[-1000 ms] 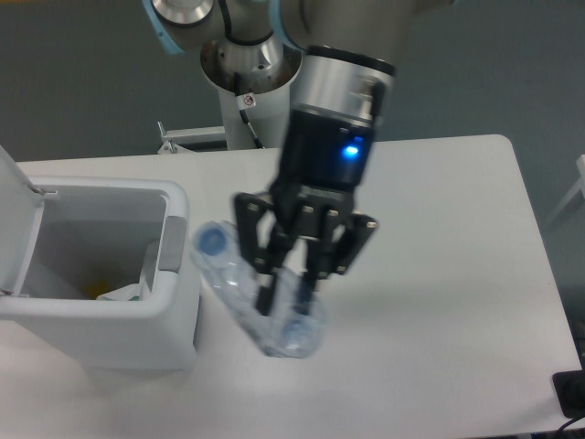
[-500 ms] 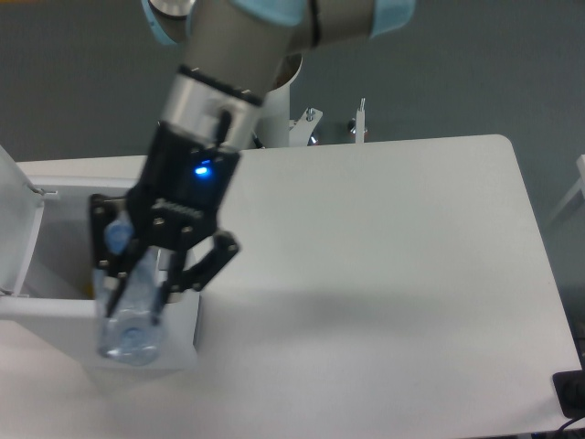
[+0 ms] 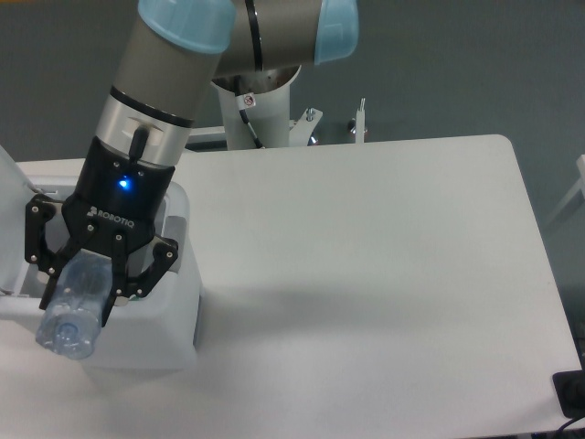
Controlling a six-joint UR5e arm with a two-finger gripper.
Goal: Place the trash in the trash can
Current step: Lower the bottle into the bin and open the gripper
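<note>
At the far left you see the white hinged lid point(image 3: 11, 169) of the large boxy white plastic trash can point(image 3: 178, 311) standing open, only its edge showing. Over the can's opening hangs your black two-finger end effector point(image 3: 80, 285), its fingers point(image 3: 139, 277) clenched around the clear plastic bottle point(image 3: 73, 306). The bottle is tilted, with its lower end pointing toward the camera and reaching past the can's front rim; its cap and label are not visible from here. The arm's grey wrist, lit by a small blue light point(image 3: 122, 184), covers most of the can, so you cannot tell what lies inside, and the crumpled paper wrapper is not to be seen. To the right, the white worktop point(image 3: 384, 274) stretches to its rounded corner.
</note>
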